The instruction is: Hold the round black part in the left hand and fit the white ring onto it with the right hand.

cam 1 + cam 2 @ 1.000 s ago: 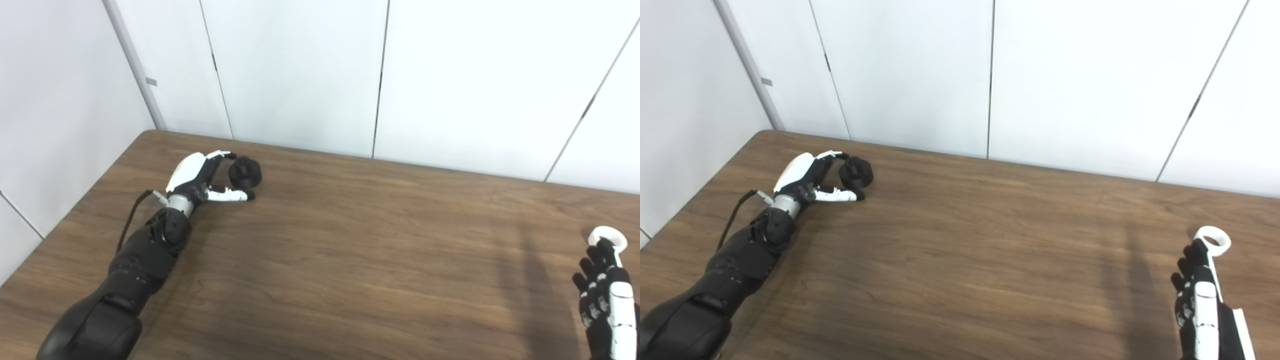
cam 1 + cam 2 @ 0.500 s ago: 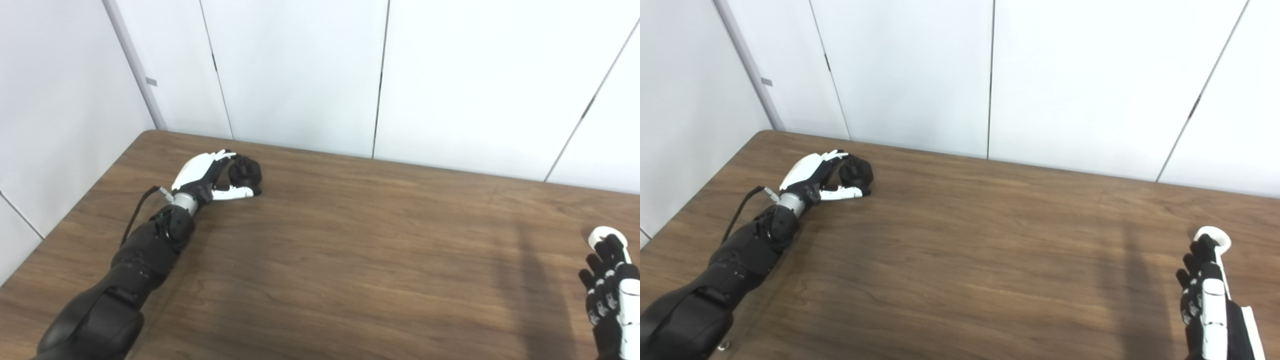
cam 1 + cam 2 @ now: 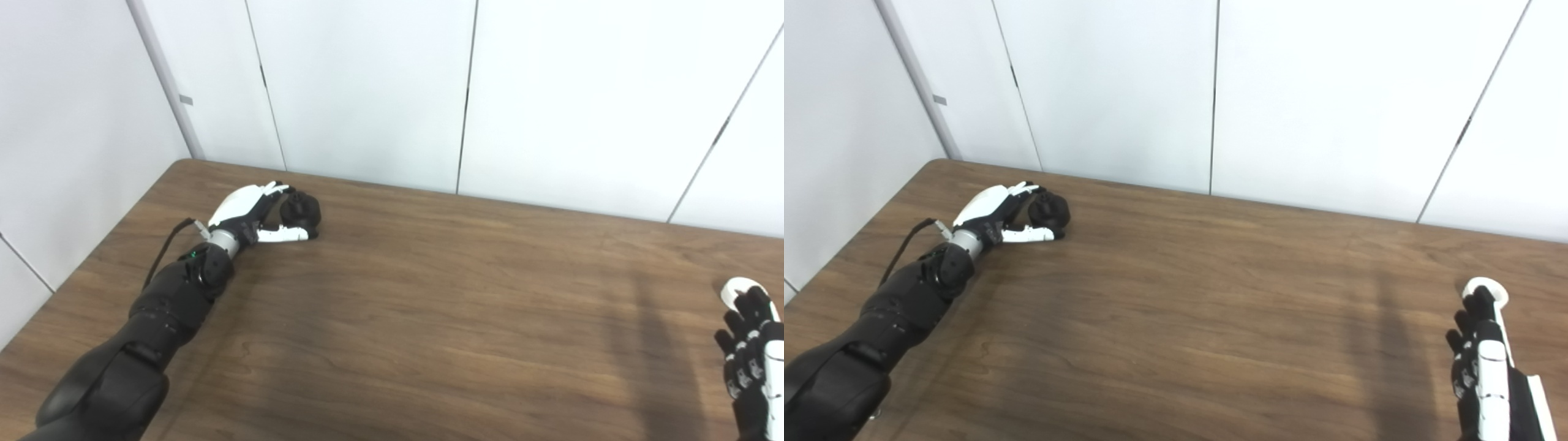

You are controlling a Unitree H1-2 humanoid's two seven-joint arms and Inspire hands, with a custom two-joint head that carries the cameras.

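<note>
Far out on the left of the desk [image 3: 429,318], left eye view: the left hand [image 3: 248,214] lies low on the wood, fingers and thumb curled round the round black part [image 3: 300,211], which sits on the surface at the hand's far side; whether it is truly gripped or only cupped, I cannot tell. Way over at the right edge, the right hand [image 3: 750,343] has its fingers spread, tips overlapping the white ring [image 3: 735,291] just beyond them

Over to the right eye view: same story, the ring [image 3: 1485,288] lies flat on the desk directly ahead of the right hand's [image 3: 1482,361] fingertips, not yet held as far as I can judge. Ring and black part [image 3: 1048,209] sit well apart, each nearest its own hand, so both must come toward the middle
</note>
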